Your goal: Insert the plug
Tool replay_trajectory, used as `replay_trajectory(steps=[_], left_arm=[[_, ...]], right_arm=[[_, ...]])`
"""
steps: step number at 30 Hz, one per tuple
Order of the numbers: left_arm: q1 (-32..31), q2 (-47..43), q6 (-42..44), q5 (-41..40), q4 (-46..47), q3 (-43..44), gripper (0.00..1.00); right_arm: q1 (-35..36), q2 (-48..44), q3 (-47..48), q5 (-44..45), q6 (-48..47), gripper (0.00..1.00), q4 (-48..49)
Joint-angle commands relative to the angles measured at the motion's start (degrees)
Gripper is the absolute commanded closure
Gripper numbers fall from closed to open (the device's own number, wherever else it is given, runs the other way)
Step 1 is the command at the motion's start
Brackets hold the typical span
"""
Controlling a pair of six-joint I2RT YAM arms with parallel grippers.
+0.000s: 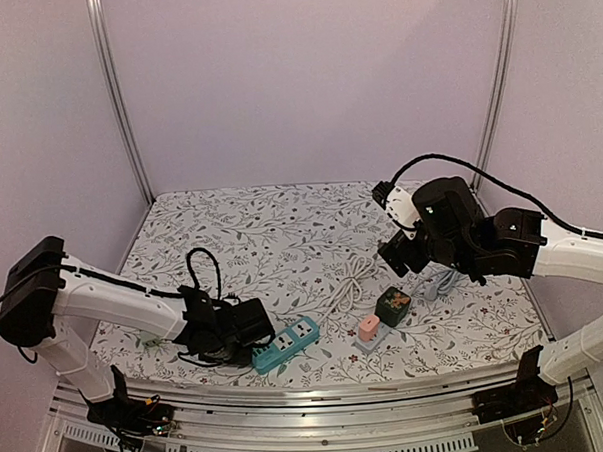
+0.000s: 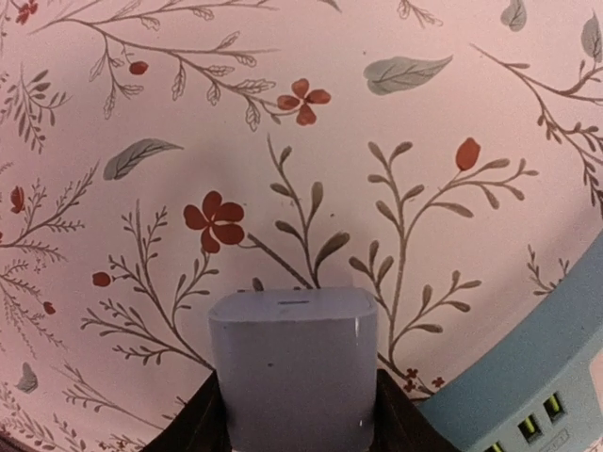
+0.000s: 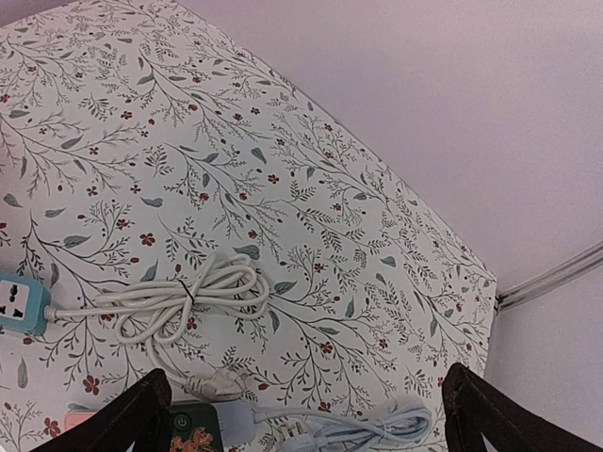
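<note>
Over floral cloth (image 1: 282, 227), low left hand (image 2: 294, 428) grips white plug (image 2: 292, 358); raised right hand (image 3: 311, 414) gapes.

View from above: I see the table (image 1: 231, 224), covered in a floral-print cloth. Near its front edge lies a blue power strip (image 1: 287, 344), with its white cord (image 1: 349, 289) bundled in a coil behind it. To the right stand a pink adapter (image 1: 369, 326) on a grey block (image 1: 378, 340) and a dark green cube (image 1: 392, 304) just beside it. A pale blue cable (image 1: 439, 280) lies farther right.
</note>
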Motion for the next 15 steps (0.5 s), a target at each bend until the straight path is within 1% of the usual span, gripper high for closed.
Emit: replay_trajectory(steps=[1,4,6,7,10,14,15], left_arm=[[0.7,1.5,-0.7,-0.1,1.6,-0.9,0.61],[0.7,1.0,-0.4,-0.9,1.3,-1.1,0.78],[0.5,-0.2,0.0,-2.4,0.8,-1.1,0.84],[0.1,-1.0,0.5,-3.4,0.7,-1.1,0.86],[-1.4,-4.4,2.8,-7.6,0.9,-0.7,0.86],[-2.6,-8.2,6.2,-13.4,1.8,0.2,0.87],[-2.6,-9.0,7.2,-14.6,2.6,0.4,0.88]], right_arm=[[-0.3,0.7,1.5,-0.4,0.7,0.01,-1.0],[-0.2,0.7,1.6,-0.4,0.9,0.01,-1.0],[-0.3,0.8,1.7,-0.5,1.2,0.01,-1.2],[-0.3,0.7,1.7,-0.9,1.4,0.01,-1.2],[-0.3,0.1,2.0,-2.2,2.9,0.01,-0.7],[-0.4,-0.4,2.8,-7.4,6.3,0.01,1.4],[-0.3,-0.4,3.1,-9.4,9.3,0.01,2.1]])
